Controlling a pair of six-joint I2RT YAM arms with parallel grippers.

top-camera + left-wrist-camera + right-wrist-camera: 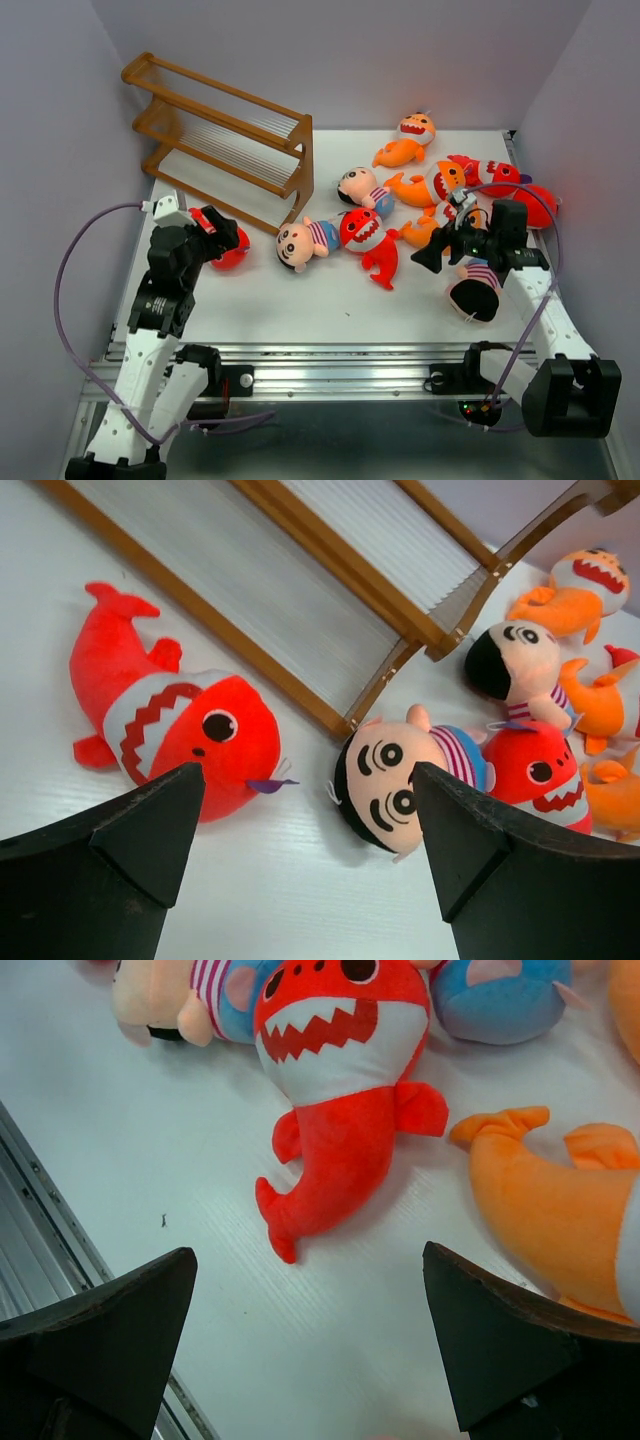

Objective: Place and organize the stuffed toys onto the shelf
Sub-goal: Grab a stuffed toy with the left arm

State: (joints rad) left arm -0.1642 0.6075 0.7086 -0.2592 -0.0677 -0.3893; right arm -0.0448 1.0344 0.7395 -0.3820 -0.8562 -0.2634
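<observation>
Two pincers, both mine, both spread wide with nothing between the fingers.

Left pincer (308, 775): it hangs well above the counter (300, 310), just in front of the shelf (300, 165). In its wrist view a red shark (180, 730) lies by one finger with its toothy mouth showing. A black-haired boy (385, 775) lies face up by the other finger. Neither is gripped. From above, this shark is partly hidden under the pincer, but not touched.

Right pincer (310, 1255): it hangs over the right half of the counter, fingers pointing toward the centre. Ahead of it a second red shark (340, 1110) lies face up, with its tail toward the fingers but apart from them. An orange tail (550, 1195) lies near one finger, and I cannot tell whether they touch.

Shelf: it stands angled at the far left corner of the counter, brown wood with pale rod slats.

The stuffed toys (430, 185), about ten, all lie on the counter. One red shark lies near the front of the shelf. The rest spread from the shelf's right end panel across to the right wall. Another boy (475, 295) lies beside my right arm toward the near edge. An orange shark (408, 140) lies farthest back.
</observation>
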